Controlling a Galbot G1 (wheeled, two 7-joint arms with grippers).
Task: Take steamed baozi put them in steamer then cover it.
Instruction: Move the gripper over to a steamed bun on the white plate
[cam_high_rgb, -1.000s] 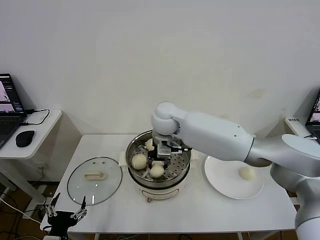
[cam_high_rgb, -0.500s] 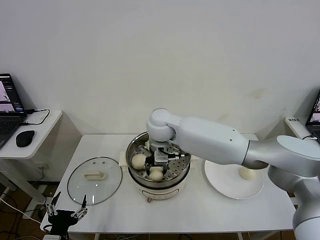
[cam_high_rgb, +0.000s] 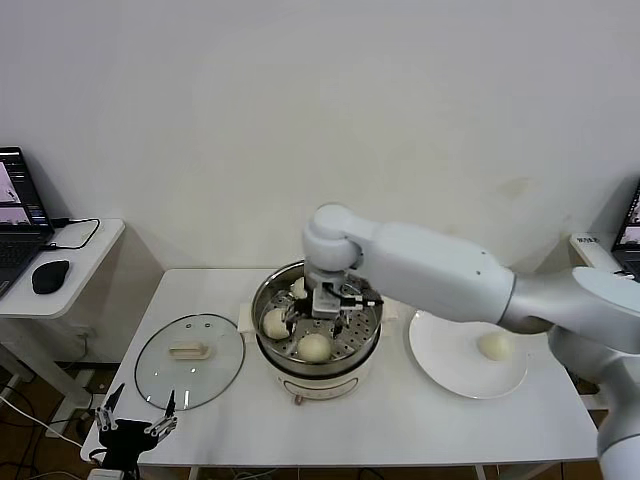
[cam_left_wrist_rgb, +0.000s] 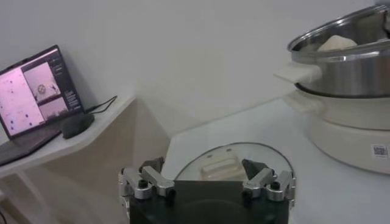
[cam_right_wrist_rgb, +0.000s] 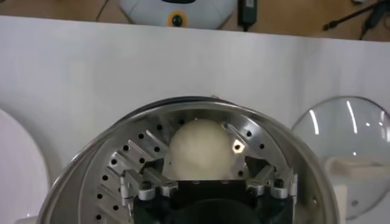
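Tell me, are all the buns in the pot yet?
Not yet. Three buns sit in the steamer. The right gripper is over the tray, fingers open, with a bun just below. One bun waits on the white plate, and the glass lid lies on the table near the idle left gripper.

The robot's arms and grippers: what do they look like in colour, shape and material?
The right arm has thick, rounded, glossy white shells, a ball-shaped joint near the wrist, and silver-grey sections further back. The right gripper is dark, with a black body and silver metal finger links fixed by black screws. The left gripper looks the same: black block and silver fingers. No markings show.
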